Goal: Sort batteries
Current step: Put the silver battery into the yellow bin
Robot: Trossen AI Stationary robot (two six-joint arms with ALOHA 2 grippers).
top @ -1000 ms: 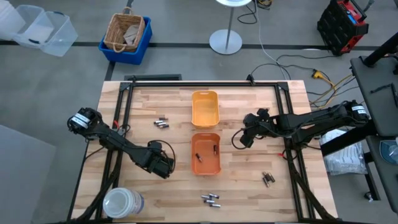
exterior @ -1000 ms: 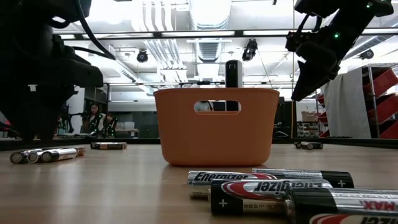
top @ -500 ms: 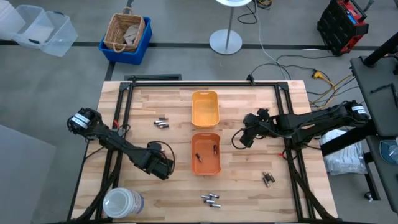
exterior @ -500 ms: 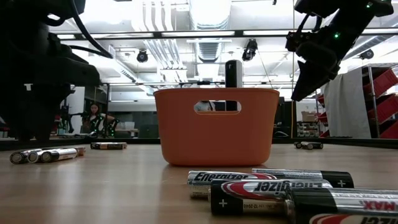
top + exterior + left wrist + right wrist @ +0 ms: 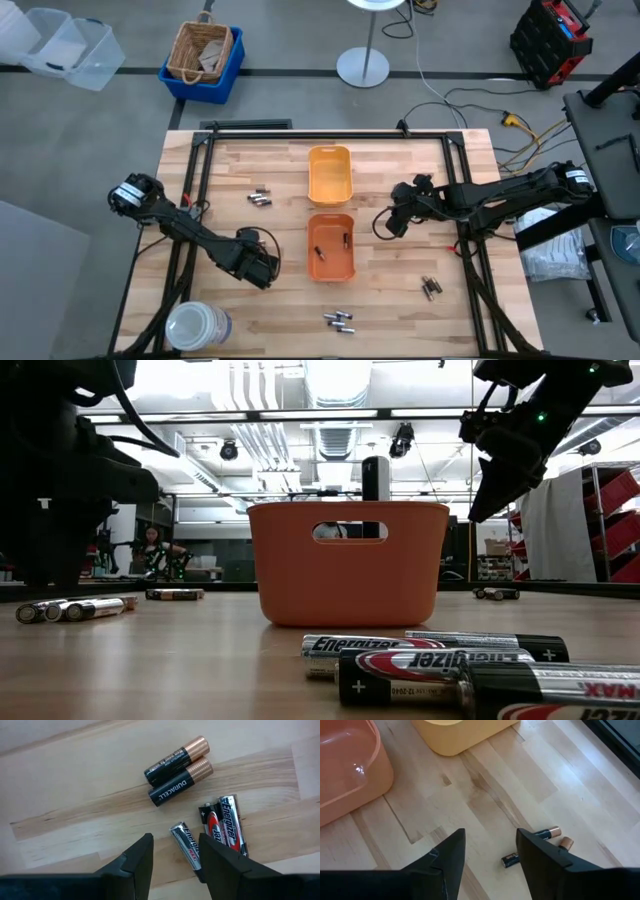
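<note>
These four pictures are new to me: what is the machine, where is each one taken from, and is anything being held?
It is a two-armed robot at a wooden table. The overhead picture shows both arms: the left end effector hangs beside the orange tray, the right end effector on that tray's other side. The table-level picture looks across some batteries at the same tray. The other two come from cameras on the wrists. The left one looks past its open fingers at five loose batteries; the right one sees a corner of the yellow tray. Small battery groups lie around the table. Both end effectors are open and hold nothing.
</note>
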